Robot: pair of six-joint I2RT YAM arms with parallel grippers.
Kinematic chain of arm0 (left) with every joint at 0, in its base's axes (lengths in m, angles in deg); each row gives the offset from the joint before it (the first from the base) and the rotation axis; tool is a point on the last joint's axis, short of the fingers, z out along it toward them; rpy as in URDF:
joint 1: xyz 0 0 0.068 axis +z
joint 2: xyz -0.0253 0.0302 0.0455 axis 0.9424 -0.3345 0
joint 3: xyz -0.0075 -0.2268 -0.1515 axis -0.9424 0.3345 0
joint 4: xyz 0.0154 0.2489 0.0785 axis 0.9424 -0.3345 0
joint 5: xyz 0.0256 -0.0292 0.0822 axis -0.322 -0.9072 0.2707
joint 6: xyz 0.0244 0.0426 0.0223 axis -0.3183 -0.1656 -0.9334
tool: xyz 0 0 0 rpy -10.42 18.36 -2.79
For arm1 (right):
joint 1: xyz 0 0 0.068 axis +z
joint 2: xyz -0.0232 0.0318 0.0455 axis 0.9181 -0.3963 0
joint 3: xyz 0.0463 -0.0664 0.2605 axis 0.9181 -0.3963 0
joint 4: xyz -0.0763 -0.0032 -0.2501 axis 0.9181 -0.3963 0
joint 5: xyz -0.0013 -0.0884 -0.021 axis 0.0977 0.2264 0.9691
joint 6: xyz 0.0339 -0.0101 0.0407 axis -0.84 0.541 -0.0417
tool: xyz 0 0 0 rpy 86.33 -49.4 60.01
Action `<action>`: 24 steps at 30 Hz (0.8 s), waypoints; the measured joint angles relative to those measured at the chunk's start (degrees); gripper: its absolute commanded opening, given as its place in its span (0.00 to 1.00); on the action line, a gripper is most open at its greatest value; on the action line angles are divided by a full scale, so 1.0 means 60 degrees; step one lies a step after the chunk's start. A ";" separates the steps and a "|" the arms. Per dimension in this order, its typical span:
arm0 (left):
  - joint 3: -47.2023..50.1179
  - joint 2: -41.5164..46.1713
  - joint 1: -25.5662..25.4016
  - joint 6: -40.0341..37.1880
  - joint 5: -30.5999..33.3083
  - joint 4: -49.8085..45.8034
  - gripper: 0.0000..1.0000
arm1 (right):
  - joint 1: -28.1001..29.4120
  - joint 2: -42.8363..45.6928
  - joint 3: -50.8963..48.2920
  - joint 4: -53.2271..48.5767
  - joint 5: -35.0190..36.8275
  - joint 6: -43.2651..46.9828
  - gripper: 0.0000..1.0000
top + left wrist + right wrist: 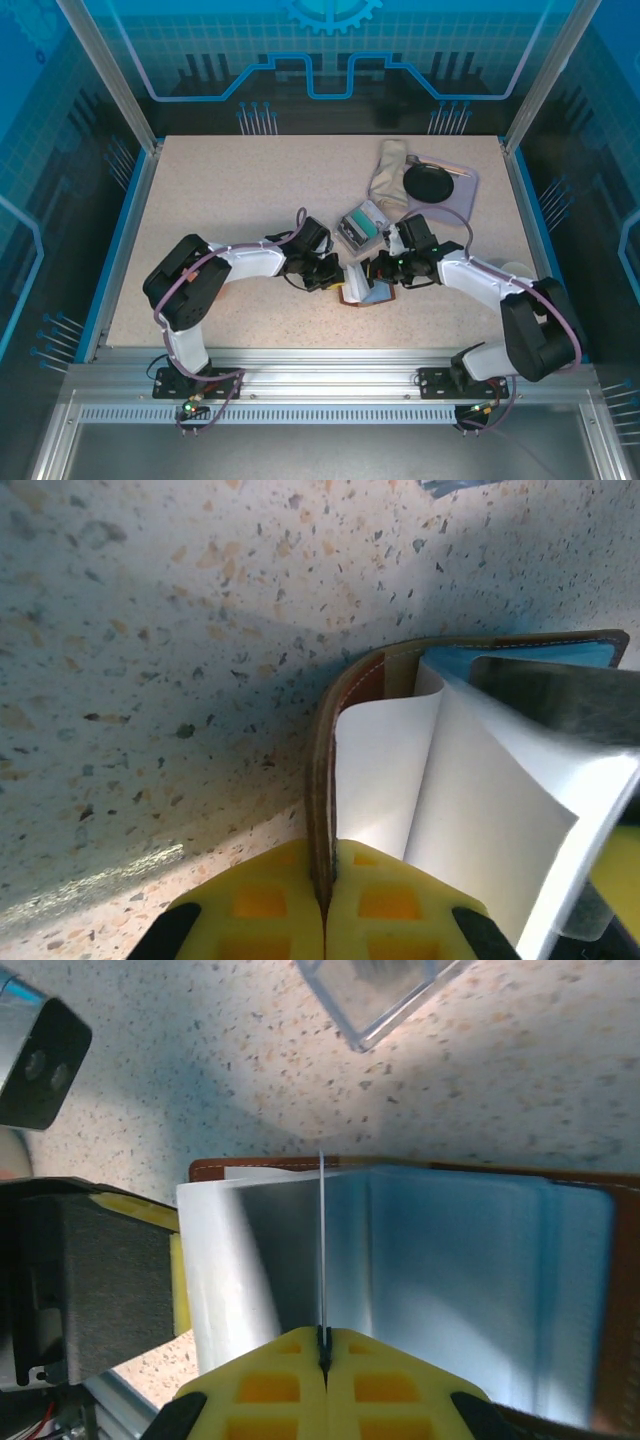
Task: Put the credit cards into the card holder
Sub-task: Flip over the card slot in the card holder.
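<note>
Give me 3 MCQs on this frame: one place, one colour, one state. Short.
1. The card holder lies: A in the clear tray; B between the left arm and right arm; C on the black disc.
2. Its cover is: A brown; B black; C red.
3. The left fingers are: A wide open; B shut on the cover's edge; C shut on nothing.
Key: B, the arms' tips meet at it; A, brown leather shows in the wrist views; B, the yellow pads pinch the brown edge.
</note>
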 measured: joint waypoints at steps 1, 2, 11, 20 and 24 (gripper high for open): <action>0.0007 0.0000 0.0000 0.0000 0.0000 0.0033 0.00 | 0.0069 -0.0106 0.0000 0.0091 -0.0084 -0.0036 0.02; 0.0025 0.0000 0.0000 0.0000 0.0000 0.0069 0.00 | 0.0138 -0.0204 0.0000 0.0135 -0.0142 -0.0069 0.02; 0.0255 0.0025 0.0000 0.0189 0.0262 0.0178 0.29 | 0.0379 -0.0765 0.0018 0.0270 -0.0055 -0.0222 0.02; 0.1013 0.1093 0.0000 0.0557 0.1078 0.0040 0.53 | 0.0393 -0.1126 0.0080 0.0266 0.0142 -0.0317 0.02; 0.1024 0.1111 0.0000 0.0572 0.1096 0.0076 0.51 | 0.0397 -0.1126 0.0098 0.0317 0.0062 -0.0379 0.02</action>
